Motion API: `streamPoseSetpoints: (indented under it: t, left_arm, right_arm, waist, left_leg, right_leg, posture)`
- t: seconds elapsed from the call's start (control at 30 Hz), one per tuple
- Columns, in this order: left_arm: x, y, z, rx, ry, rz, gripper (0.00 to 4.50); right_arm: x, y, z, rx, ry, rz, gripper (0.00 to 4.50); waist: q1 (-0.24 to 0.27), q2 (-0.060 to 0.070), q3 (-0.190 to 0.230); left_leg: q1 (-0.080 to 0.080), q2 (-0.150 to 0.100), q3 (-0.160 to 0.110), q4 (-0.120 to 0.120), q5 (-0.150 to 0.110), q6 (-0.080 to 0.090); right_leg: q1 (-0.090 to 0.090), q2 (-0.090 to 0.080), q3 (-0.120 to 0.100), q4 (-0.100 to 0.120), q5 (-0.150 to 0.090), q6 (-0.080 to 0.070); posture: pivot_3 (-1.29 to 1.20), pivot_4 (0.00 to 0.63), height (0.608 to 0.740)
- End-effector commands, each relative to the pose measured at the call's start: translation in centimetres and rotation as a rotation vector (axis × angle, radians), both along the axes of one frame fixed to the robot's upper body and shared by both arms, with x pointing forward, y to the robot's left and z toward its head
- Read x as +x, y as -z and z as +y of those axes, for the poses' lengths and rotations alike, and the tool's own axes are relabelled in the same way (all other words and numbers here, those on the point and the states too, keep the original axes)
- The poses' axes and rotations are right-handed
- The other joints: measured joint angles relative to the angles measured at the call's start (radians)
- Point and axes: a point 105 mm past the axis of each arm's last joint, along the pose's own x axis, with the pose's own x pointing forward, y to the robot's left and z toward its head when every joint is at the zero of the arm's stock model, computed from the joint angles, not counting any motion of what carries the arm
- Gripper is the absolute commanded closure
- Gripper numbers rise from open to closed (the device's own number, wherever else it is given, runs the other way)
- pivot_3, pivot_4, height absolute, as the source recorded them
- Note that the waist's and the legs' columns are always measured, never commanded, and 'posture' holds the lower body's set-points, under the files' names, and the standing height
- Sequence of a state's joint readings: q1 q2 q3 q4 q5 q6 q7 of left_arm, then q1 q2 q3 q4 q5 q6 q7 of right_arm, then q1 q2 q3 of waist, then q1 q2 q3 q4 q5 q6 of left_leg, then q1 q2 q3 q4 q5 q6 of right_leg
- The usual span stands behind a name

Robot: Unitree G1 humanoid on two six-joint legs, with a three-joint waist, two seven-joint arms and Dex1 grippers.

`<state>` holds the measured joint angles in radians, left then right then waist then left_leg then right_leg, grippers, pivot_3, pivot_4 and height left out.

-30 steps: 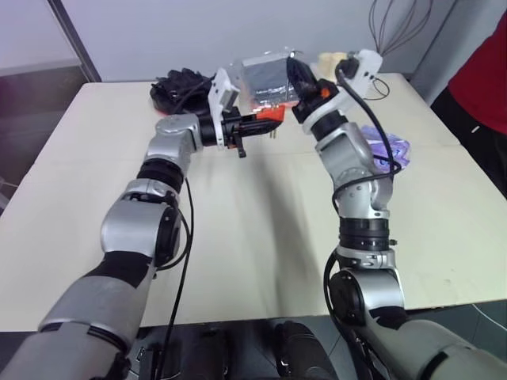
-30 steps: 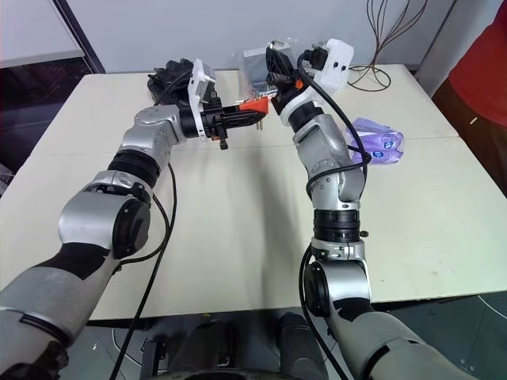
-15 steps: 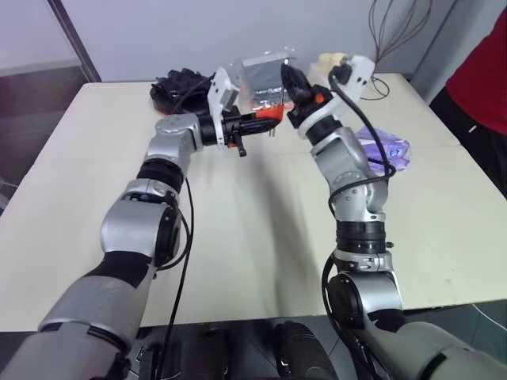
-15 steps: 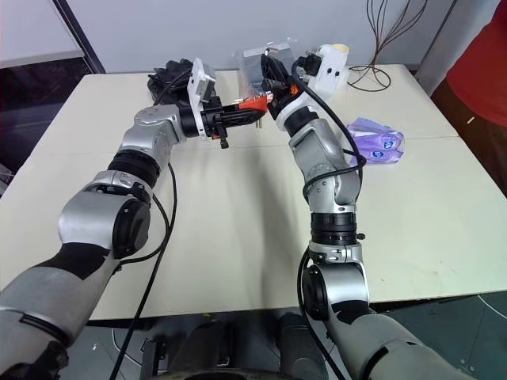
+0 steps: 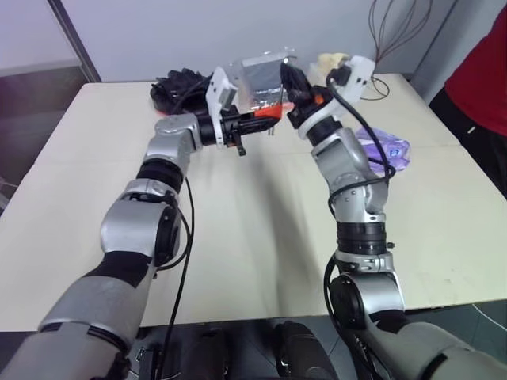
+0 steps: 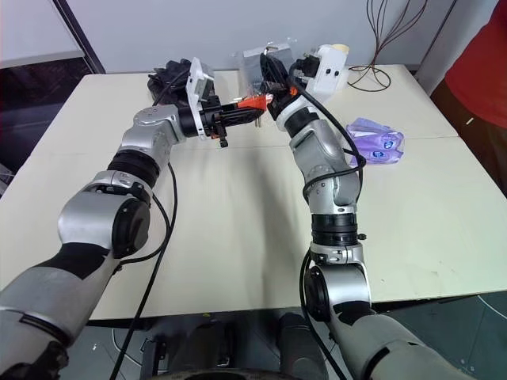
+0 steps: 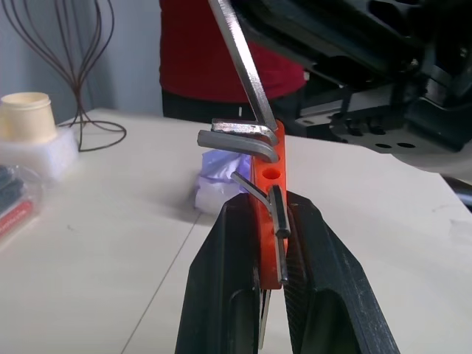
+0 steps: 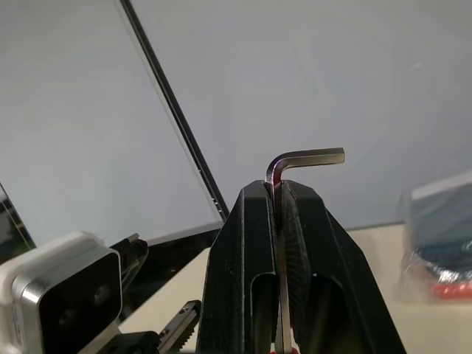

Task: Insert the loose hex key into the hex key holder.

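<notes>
A: Left fingers (image 7: 271, 243) first. State?

B: Clamped on the hex key holder (image 7: 271, 199). The orange-red block sits edge-on between the two black pads, its upper half standing clear of the tips. Short dark keys bend out of it to one side. One round socket shows open on its face.

A: Right fingers (image 8: 279, 193)?

B: Pinched on the loose hex key (image 8: 302, 159). The long leg runs down between the pads; the bend and short leg stick out just past the tips.

A: Where is the key relative to the holder?

B: In the left wrist view a bright shaft of the key slants down from above and meets the top corner of the holder, right by the topmost bent key. Whether its tip sits in a socket, cannot tell.

A: From the head views?

B: Both grippers meet above the far middle of the surface (image 5: 261, 214), held up off it; left one pointing across toward the right one.

A: Surroundings?

B: A clear bag (image 6: 257, 67) and a black bundle (image 5: 176, 85) lie behind them, a purple packet (image 6: 379, 140) to the right, and a pale cup (image 7: 27, 118) and a wire stand (image 6: 388, 36) sit at the far edge. A person in red (image 5: 485, 71) stands at the right edge.
</notes>
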<state>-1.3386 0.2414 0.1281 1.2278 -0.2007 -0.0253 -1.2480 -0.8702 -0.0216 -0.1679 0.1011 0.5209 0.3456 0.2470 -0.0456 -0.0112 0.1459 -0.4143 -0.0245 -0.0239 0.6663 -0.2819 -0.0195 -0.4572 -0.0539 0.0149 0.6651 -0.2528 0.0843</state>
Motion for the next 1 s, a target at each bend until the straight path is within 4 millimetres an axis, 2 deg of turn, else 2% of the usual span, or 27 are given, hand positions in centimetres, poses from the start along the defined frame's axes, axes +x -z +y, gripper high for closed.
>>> streamPoseSetpoints:
  t: [0.03, 0.53, 1.0]
  left_arm:
    - [0.1, -3.0, 0.3, -0.065, -0.013, -0.058, 4.50]
    - [0.1, -3.2, 0.3, -0.068, -0.017, -0.058, 4.50]
    - [-0.5, -2.9, -0.1, -0.039, 0.038, -0.080, 4.50]
  right_arm:
    - [-0.7, -0.8, 0.2, -0.045, 0.011, -0.080, 4.46]
    - [-1.5, 0.9, 1.3, -0.130, -0.014, -0.086, 4.46]
    - [-0.2, 1.2, 0.5, -0.131, -0.017, -0.008, 4.46]
  waist:
    - [0.000, 0.000, 0.000]
    - [0.000, 0.000, 0.000]
    - [0.000, 0.000, 0.000]
  left_leg:
    - [0.000, 0.000, 0.000, 0.000, 0.000, 0.000]
    - [0.000, 0.000, 0.000, 0.000, 0.001, -0.001]
    - [0.000, 0.000, 0.000, 0.001, 0.001, -0.001]
  right_leg:
    - [0.000, 0.000, 0.000, 0.000, 0.000, 0.000]
    - [0.000, 0.001, 0.000, 0.000, 0.000, 0.000]
    - [0.001, 0.001, 0.001, 0.001, 0.000, 0.000]
  posture:
    - [0.00, 0.150, 0.740]
    - [0.00, 0.150, 0.740]
    - [0.00, 0.150, 0.740]
